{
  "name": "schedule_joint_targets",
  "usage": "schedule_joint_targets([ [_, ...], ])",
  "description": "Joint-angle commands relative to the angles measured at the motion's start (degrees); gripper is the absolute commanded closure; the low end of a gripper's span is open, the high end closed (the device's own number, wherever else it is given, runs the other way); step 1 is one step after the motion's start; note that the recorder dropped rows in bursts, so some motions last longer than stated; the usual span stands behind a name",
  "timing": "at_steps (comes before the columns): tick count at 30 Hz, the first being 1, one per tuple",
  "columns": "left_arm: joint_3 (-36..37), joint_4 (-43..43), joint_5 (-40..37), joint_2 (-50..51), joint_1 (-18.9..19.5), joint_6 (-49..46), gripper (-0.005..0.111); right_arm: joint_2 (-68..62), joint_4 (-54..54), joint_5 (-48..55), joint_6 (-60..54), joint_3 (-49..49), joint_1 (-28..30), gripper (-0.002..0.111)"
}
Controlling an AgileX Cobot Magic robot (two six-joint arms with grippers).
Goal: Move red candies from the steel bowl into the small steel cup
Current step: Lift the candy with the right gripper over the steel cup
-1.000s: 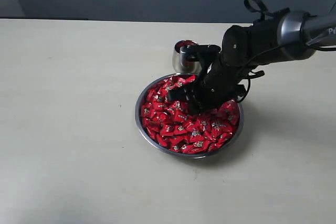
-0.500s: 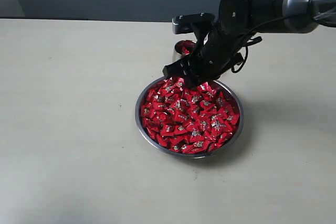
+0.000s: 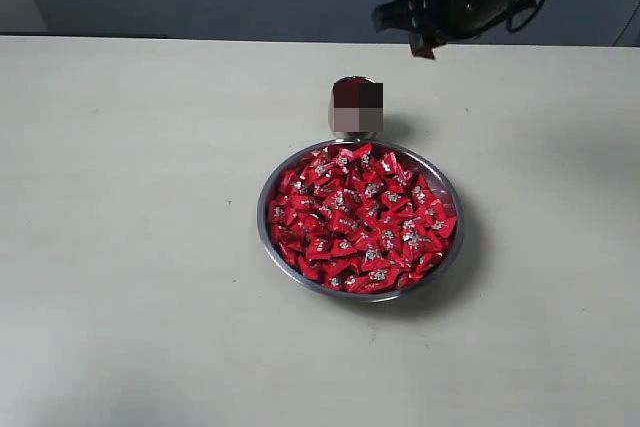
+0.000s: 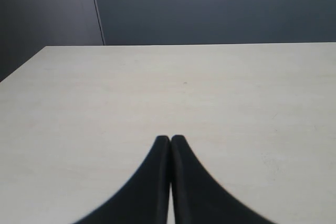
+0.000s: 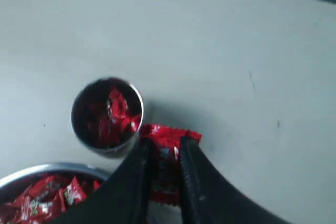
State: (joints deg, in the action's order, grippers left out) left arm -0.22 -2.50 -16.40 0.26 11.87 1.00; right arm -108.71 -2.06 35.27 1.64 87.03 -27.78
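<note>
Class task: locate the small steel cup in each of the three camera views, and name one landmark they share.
Exterior view: the small steel cup stands above centre, just beyond the steel bowl.
Left wrist view: not in it.
Right wrist view: the cup appears beside the red candy pinched in the right end effector.
Shared landmark: the bowl's rim, beside the cup in both.

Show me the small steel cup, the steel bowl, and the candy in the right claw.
small steel cup (image 3: 355, 113), exterior view, on its side wall.
steel bowl (image 3: 261, 222), exterior view, on the rim at the view's left.
held red candy (image 5: 169, 133), right wrist view, on the exposed wrapper.
</note>
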Motion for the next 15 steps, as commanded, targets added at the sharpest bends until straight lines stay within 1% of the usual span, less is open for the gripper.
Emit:
schedule_joint_targets([
  [1, 0.22, -0.07, 0.10, -0.26, 0.05, 0.15, 0.106, -4.28, -1.25, 2.43, -3.92, 6.70, 0.39, 0.109],
  [5, 0.22, -0.07, 0.10, -0.26, 0.05, 0.15, 0.106, -9.61, -6.84, 5.21, -7.22, 12.93, 0.39, 0.109],
  [8, 0.22, -0.07, 0.10, -0.26, 0.05, 0.15, 0.106, -12.86, -8.82, 6.82, -8.61, 16.35, 0.39, 0.109],
  [15, 0.22, -0.07, 0.10, -0.26, 0.05, 0.15, 0.106, -16.12, -10.06, 7.44, -10.18, 19.35, 0.39, 0.109],
])
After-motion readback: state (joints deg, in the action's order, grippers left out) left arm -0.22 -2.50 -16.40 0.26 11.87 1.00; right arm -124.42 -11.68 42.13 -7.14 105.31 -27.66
